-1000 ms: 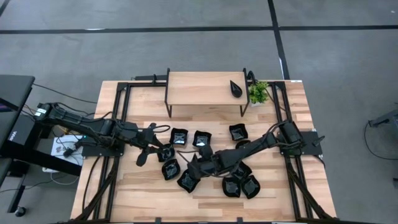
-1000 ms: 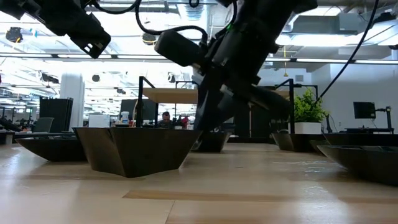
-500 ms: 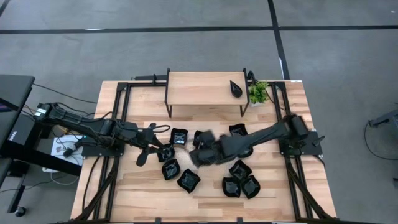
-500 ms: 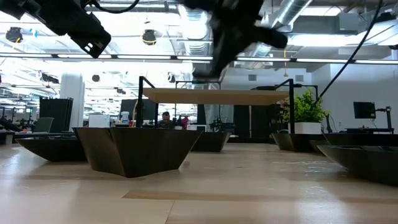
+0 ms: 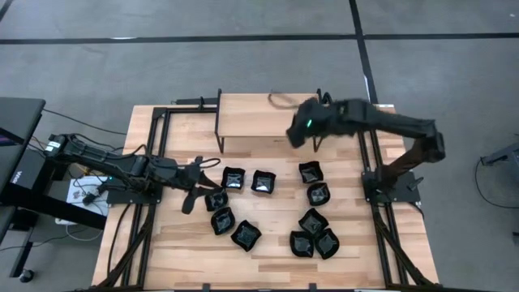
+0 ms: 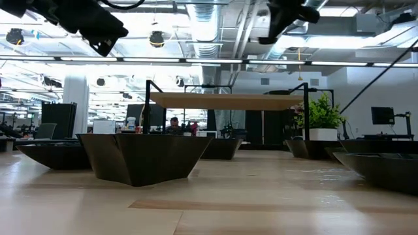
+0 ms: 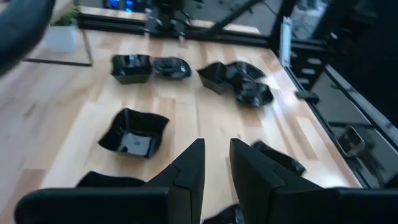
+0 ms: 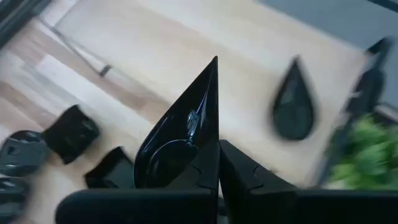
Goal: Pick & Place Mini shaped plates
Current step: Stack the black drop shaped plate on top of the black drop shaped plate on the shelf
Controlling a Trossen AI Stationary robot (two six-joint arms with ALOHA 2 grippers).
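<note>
The right claw (image 8: 214,163) pinches a glossy black teardrop plate (image 8: 180,134) by its rim. It looks stiff, light and slippery. The left claw (image 7: 214,165) hangs part-open and empty.

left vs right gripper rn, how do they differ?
The left gripper is held up over the table by the loose black dishes; the right gripper is raised over the small raised shelf.
The left gripper carries nothing between its slightly parted fingers; the right gripper is shut on a black teardrop dish.
The teardrop dish on the shelf shows only ahead of the right gripper.
Both are dark two-finger grippers.
</note>
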